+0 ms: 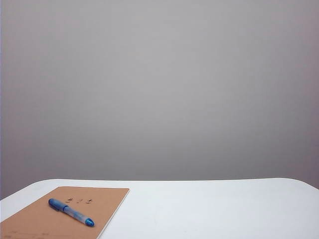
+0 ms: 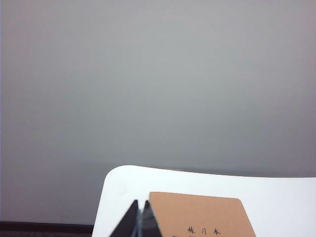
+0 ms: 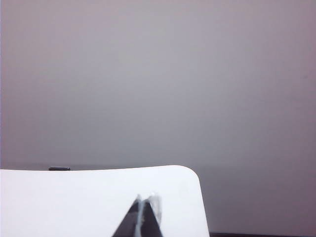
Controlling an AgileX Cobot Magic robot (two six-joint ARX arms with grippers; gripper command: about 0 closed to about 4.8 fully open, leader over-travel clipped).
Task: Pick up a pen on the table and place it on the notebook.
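**Ana:** Fingers first, since they sit nearest the lenses. The left gripper (image 2: 139, 219) shows in its wrist view as two dark wedge tips pressed together, closed on nothing, poised over the near edge of the worktop beside the notebook's corner. The right gripper (image 3: 143, 217) looks the same, dark tips shut and empty, hovering by a rounded corner of the bare white surface.

**Ben:** And the pen?

**Ana:** The slim blue pen with a dark cap, a pale translucent barrel and a blue tip (image 1: 71, 212) lies flat on the thin, tan kraft-brown rectangular notebook (image 1: 35, 219), resting on its cover. Its long axis runs diagonally, cap toward the printed characters, tip toward the notebook's right edge.

**Ben:** So which arm is nearer?

**Ana:** The left, I judge. Its camera sees the brown cover and dark characters just past its tips, while the right one sees only blank surface. Neither arm appears in the exterior view.

**Ben:** Then the placing looks done.

**Ana:** In my judgement, yes. The matte cover should keep the smooth round barrel from rolling. The plain white smooth worktop (image 1: 214, 209) with rounded corners spreads beyond, and behind it stands a flat grey backdrop.
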